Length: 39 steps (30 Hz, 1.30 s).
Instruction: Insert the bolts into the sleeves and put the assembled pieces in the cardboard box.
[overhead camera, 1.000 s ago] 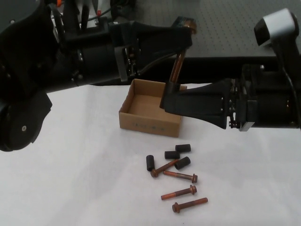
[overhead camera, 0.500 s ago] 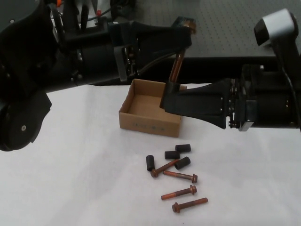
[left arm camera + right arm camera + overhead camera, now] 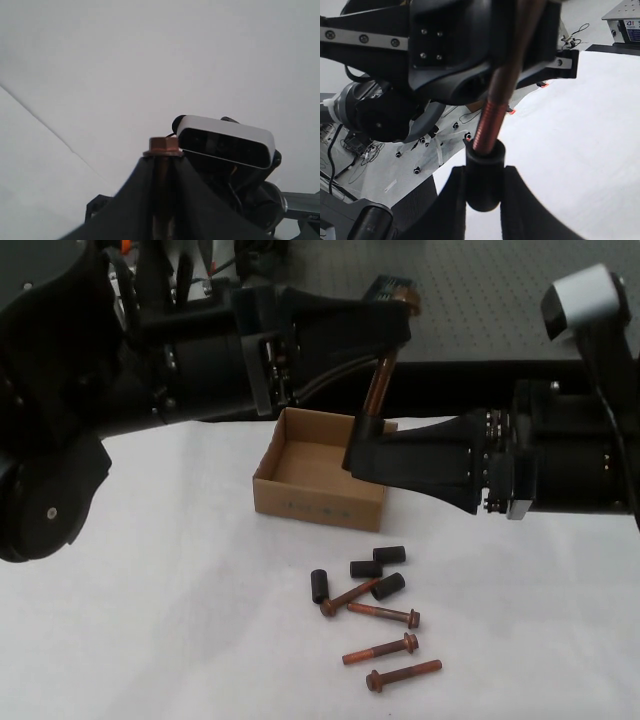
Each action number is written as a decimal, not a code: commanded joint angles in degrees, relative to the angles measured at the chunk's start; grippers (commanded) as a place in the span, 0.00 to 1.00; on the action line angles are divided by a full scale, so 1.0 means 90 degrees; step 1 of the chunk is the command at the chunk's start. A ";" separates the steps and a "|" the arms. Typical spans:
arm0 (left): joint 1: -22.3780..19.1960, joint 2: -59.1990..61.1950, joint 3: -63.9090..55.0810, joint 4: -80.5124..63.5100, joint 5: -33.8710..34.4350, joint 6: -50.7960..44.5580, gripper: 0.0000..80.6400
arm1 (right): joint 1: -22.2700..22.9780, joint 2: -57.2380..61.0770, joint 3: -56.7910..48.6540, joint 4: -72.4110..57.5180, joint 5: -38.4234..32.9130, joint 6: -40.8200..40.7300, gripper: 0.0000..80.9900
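From the high view, my left gripper [image 3: 393, 332] is pinched on the head end of a copper bolt [image 3: 378, 385], which hangs down and slightly slanted from its fingers. Directly under it, my right gripper [image 3: 358, 450] is clamped on a black sleeve [image 3: 362, 426], and the lower end of the bolt meets the top of that sleeve. Both tools are held in the air. The cardboard box [image 3: 318, 506] stands below them, just on my side of the right gripper's fingertips, open side up. Further towards me from the right gripper, on the white sheet [image 3: 150, 620], lie four loose sleeves [image 3: 319, 585] and four loose bolts [image 3: 383, 614] in a cluster, well apart from either tool. One of those bolts touches a sleeve at its tip.

From the left wrist view, the two dark fingers close up on the bolt shank right below its hexagonal flanged head, which pokes out past the fingertips. Beyond the head I see the other arm's wrist camera [image 3: 225, 142].

From the right wrist view, the right gripper's fingers press on both sides of the sleeve, which stands upright between them with its open end towards the left gripper. The threaded end of the bolt sits in that opening; I cannot tell how deep it goes. The left gripper's black body looms just past the sleeve, with the shank running up into it.
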 commanded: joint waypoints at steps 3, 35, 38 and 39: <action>-0.0014 -0.0010 -0.0039 -0.0124 0.0109 -0.0094 0.01 | -0.0040 -0.0006 -0.0090 -0.0069 0.0047 -0.0022 0.02; -0.0014 -0.0010 -0.0039 0.0486 0.1031 0.0087 0.01 | -0.0700 -0.0020 -0.0090 -0.0255 -0.0258 0.0126 0.02; -0.0014 -0.0010 -0.0039 0.0717 0.1111 0.0104 0.01 | -0.0700 -0.0020 -0.0090 -0.0255 -0.0478 0.0126 0.02; -0.0014 -0.0010 -0.0039 0.0729 0.1111 0.0136 0.01 | -0.0700 -0.0020 -0.0090 -0.0255 -0.0581 0.0126 0.02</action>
